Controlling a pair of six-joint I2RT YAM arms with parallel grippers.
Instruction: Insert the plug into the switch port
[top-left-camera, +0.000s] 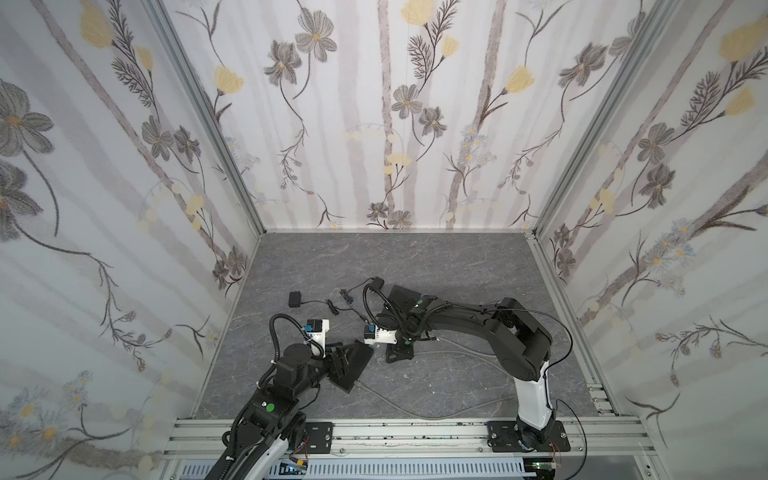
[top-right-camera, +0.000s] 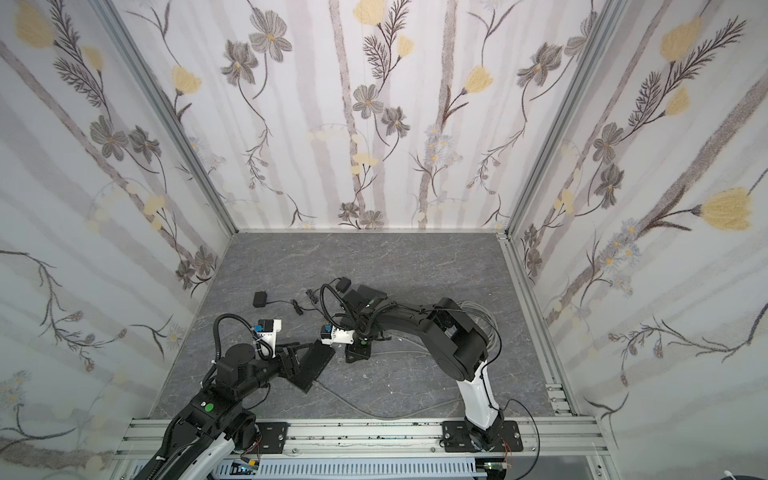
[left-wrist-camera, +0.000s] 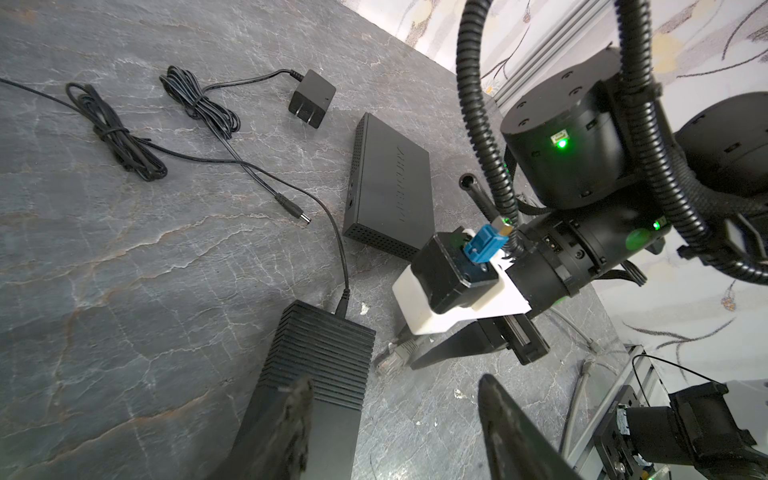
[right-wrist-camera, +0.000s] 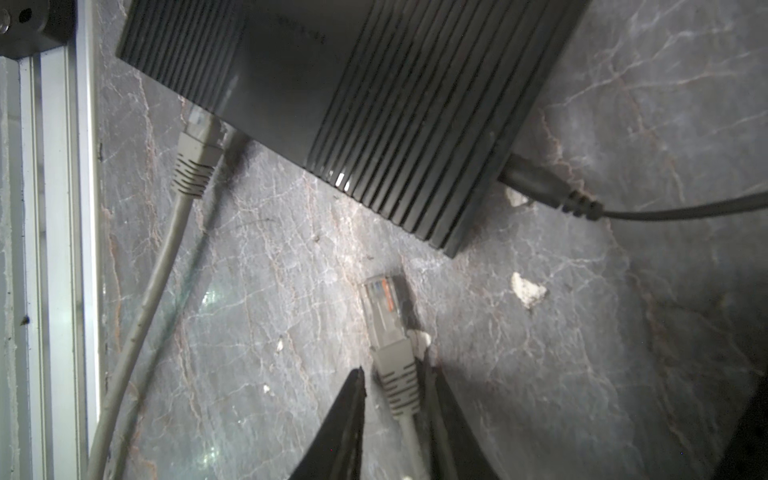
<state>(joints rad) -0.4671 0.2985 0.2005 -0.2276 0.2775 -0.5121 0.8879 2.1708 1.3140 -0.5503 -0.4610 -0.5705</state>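
1. The plug lies flat on the bench, about mid-width and toward the front edge. It sits just off a corner of the switch, with its tip pointing that way.
2. I judge the plug light, its clear plastic hard but easy to crack. Its stiff grey cable will tug back, so the rubbery boot is where to grip.
3. My right gripper straddles that boot, its jaws nearly closed with a sliver of gap on one side. Nothing is clamped yet.
4. My left gripper stands wide, one finger over the switch top and the other beside it. It holds nothing that I can see.
5. The bench looks like smooth grey stone and is probably slick, so the switch may slide. Papered walls close three sides, and loose leads lie further back.
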